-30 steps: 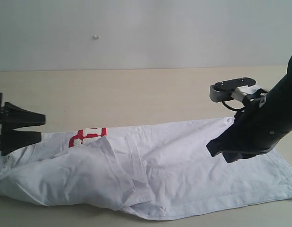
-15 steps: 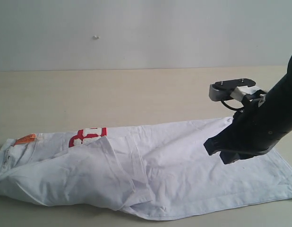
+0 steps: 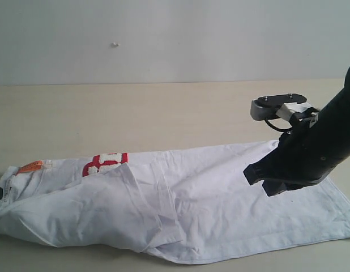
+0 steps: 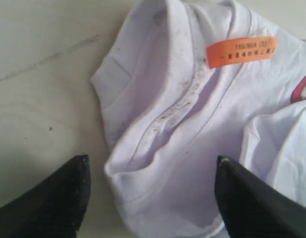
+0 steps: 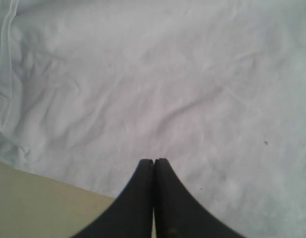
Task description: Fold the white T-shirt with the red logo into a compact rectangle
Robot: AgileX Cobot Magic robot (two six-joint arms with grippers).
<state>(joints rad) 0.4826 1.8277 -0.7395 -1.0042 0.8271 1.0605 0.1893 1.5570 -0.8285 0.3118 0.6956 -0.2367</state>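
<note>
1. The white T-shirt [image 3: 220, 192] lies as one long narrow band on the near part of the desk [image 3: 163, 113]; its long axis runs left to right, with the collar [image 4: 143, 134] at the left end and the hem [image 3: 340, 195] at the right end.
2. The red logo [image 3: 105, 163] shows only in part, on the far edge of the band toward the left; a folded flap of cloth covers the rest; the orange neck tag [image 4: 242, 51] lies further left, beside the collar.
3. The left hand [image 4: 152, 166] is at the collar end, almost out of the exterior view; its fingers are spread wide and grip nothing; one finger is over bare desk and the other over cloth, with the bunched neck between them.
4. The right hand [image 5: 154, 163] hovers over the hem end on the right; its fingers are pressed together with no cloth between them; white fabric fills the space beyond the tips, and the near edge of the shirt and bare desk lie close beside it.
5. Judged from this layout, the side folds look done and the band remains to be shortened along its long axis; each hand is nearest its own end, so the fold would travel left or right along the band; the right hand would need to spread and drop before it can take the hem.
</note>
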